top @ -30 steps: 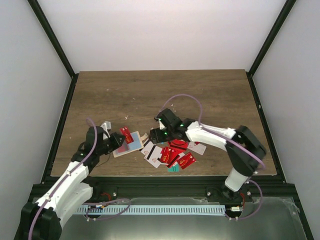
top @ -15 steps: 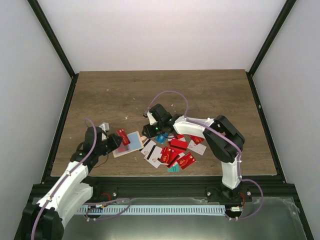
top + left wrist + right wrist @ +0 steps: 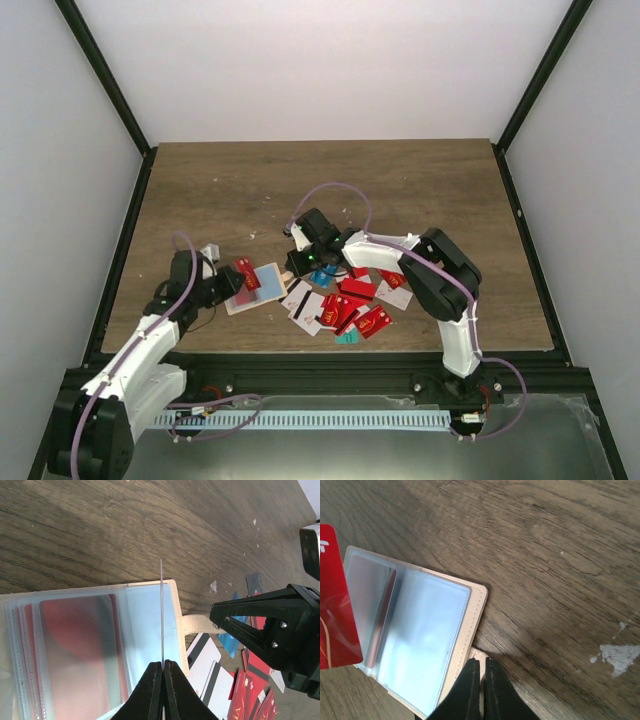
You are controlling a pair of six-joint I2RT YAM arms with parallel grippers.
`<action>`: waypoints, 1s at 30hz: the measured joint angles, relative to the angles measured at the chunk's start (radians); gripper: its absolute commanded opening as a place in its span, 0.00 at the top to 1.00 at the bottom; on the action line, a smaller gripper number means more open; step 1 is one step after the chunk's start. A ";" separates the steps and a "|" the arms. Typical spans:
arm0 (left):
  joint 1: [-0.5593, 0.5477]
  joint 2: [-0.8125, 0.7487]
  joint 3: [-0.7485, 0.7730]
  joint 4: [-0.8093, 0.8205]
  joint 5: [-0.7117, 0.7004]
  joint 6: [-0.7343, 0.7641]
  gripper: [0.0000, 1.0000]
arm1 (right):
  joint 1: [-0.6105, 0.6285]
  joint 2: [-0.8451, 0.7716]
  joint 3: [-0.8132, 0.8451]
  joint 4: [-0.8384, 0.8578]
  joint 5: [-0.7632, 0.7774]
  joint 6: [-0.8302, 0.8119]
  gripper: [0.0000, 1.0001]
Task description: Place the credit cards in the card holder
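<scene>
The card holder (image 3: 266, 284) lies open on the table, its clear sleeves up, and shows as well in the left wrist view (image 3: 142, 630) and the right wrist view (image 3: 427, 640). My left gripper (image 3: 240, 281) is shut on a red credit card (image 3: 247, 274), which stands on edge over the holder's sleeves (image 3: 161, 610); that card is at the left edge of the right wrist view (image 3: 335, 605). My right gripper (image 3: 293, 262) (image 3: 481, 664) is shut on the holder's beige snap tab (image 3: 197, 624). The other credit cards (image 3: 345, 302) lie in a heap right of the holder.
The heap holds red, teal and white striped cards (image 3: 250, 690) close to the right arm's forearm (image 3: 385, 252). Bare wooden table (image 3: 320, 180) stretches behind both grippers. Black frame rails (image 3: 125, 240) border the table on the left and right.
My right gripper has moved left from the card heap to the holder's tab and closed on it. The left gripper with its red card has barely moved.
</scene>
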 measured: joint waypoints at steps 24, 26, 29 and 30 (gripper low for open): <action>0.007 0.034 -0.110 0.133 -0.019 -0.004 0.96 | -0.003 0.001 0.002 0.001 -0.028 0.009 0.99; 0.007 0.039 -0.114 0.152 -0.014 -0.016 0.96 | -0.003 0.001 0.002 0.002 -0.034 0.013 0.99; 0.007 0.043 -0.117 0.169 -0.008 -0.027 0.96 | -0.003 0.001 0.002 0.002 -0.041 0.017 0.99; 0.007 0.045 -0.119 0.176 -0.003 -0.031 0.96 | -0.003 0.001 0.002 0.002 -0.043 0.021 0.99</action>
